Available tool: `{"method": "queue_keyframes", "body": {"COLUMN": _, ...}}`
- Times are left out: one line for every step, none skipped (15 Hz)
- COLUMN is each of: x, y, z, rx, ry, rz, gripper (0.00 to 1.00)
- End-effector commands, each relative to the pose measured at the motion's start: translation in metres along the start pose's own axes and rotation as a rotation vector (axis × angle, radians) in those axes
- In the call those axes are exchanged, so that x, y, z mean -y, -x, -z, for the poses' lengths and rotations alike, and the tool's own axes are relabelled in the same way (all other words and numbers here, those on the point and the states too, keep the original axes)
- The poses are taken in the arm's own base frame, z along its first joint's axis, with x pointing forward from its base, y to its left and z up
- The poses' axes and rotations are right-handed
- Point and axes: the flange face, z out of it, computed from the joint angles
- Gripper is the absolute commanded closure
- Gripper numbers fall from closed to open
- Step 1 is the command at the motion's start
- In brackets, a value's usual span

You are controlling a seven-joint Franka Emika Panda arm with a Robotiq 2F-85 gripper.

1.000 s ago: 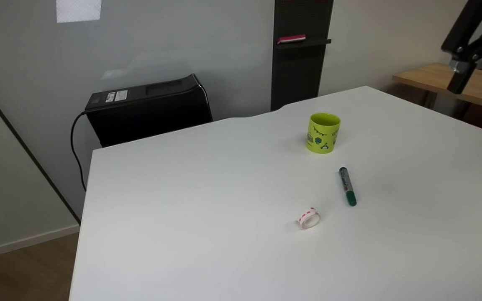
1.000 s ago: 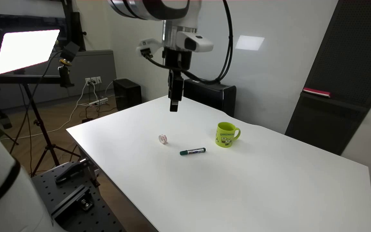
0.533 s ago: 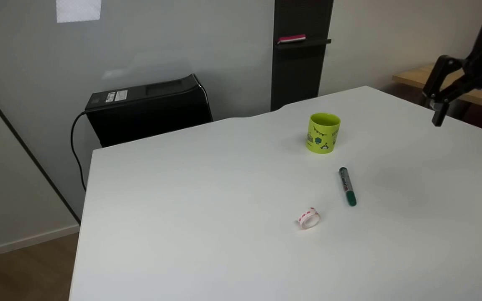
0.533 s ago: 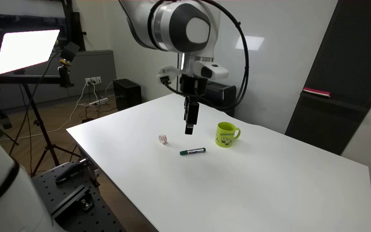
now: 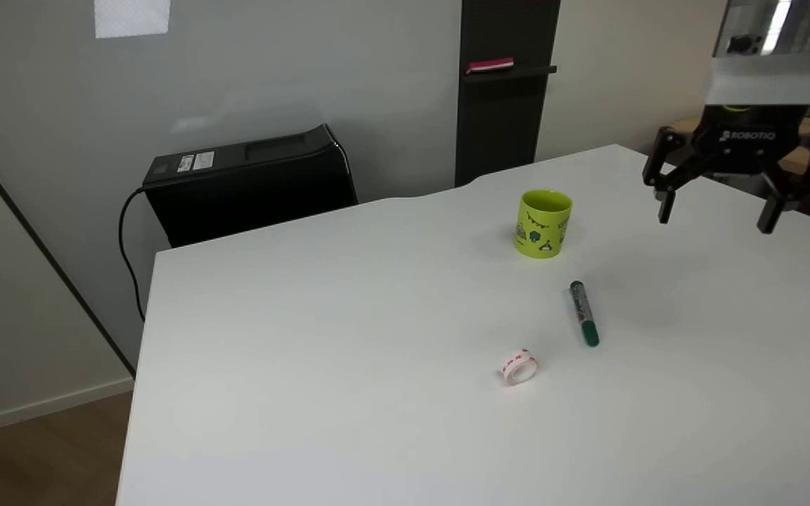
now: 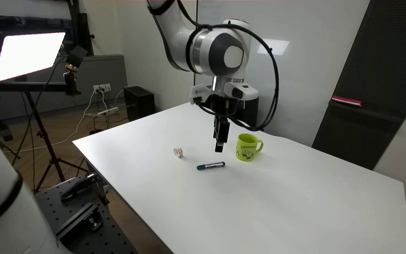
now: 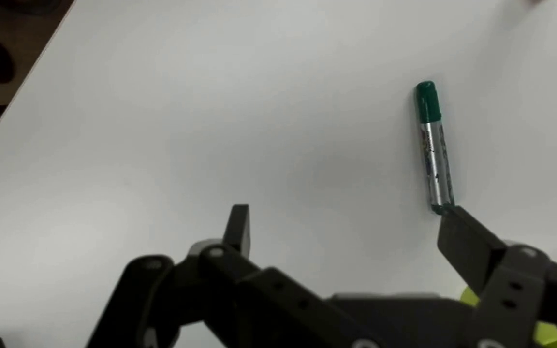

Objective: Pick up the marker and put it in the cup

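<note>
Green-capped and silver-bodied, the marker (image 5: 584, 314) lies flat on the white bench (image 5: 335, 351) in an exterior view, roughly between the cup (image 5: 543, 228) and a small roll of tape (image 5: 514, 363), touching neither. Both fingers (image 5: 666, 206) of the gripper (image 5: 716, 223) show there, where half a second ago just one did: it has slid further in over the bench. Its jaws stand wide apart with nothing between them, so the marker is not yet picked up.

In an exterior view the arm (image 6: 226, 53) has come lower and nearer the cup, whose handle (image 6: 261, 145) points away from the marker. Seen edge-on, the gripper hangs above the bench and its spread does not show. Marker, cup and tape have not stirred, which I read as the approach, with grasp and placing both to come.

In the wrist view the marker sits off to one side of the gap. One finger seems to overlap its plug end, though both exterior views show them apart. A sideways shift before going down looks called for; as turned now, the jaws should close across the barrel. A slice of the cup peeks out behind the gripper.

By count, the bench carries one marker, one cup and one roll of tape; above it is one gripper with two fingers.
</note>
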Motion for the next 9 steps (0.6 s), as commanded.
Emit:
{"method": "queue_keyframes", "body": {"x": 0.038, "y": -0.003, "z": -0.015, "rx": -0.008, "ry": 0.013, "rz": -0.011, "gripper": 0.00}}
{"method": "queue_keyframes", "body": {"x": 0.046, "y": 0.000, "z": -0.021, "rx": -0.005, "ry": 0.014, "rz": -0.006, "gripper": 0.00}}
{"method": "queue_keyframes", "body": {"x": 0.054, "y": 0.003, "z": -0.028, "rx": 0.000, "ry": 0.018, "rz": 0.002, "gripper": 0.00}}
{"method": "queue_keyframes", "body": {"x": 0.061, "y": 0.005, "z": -0.034, "rx": 0.001, "ry": 0.022, "rz": 0.010, "gripper": 0.00}}
{"method": "queue_keyframes", "body": {"x": 0.067, "y": 0.008, "z": -0.042, "rx": 0.007, "ry": 0.026, "rz": 0.015, "gripper": 0.00}}
{"method": "queue_keyframes", "body": {"x": 0.072, "y": 0.010, "z": -0.049, "rx": 0.012, "ry": 0.030, "rz": 0.020, "gripper": 0.00}}
{"method": "queue_keyframes", "body": {"x": 0.076, "y": 0.012, "z": -0.056, "rx": 0.015, "ry": 0.033, "rz": 0.027, "gripper": 0.00}}
{"method": "queue_keyframes", "body": {"x": 0.074, "y": 0.007, "z": -0.060, "rx": 0.017, "ry": 0.037, "rz": 0.032, "gripper": 0.00}}
{"method": "queue_keyframes", "body": {"x": 0.077, "y": 0.009, "z": -0.067, "rx": 0.015, "ry": 0.039, "rz": 0.034, "gripper": 0.00}}
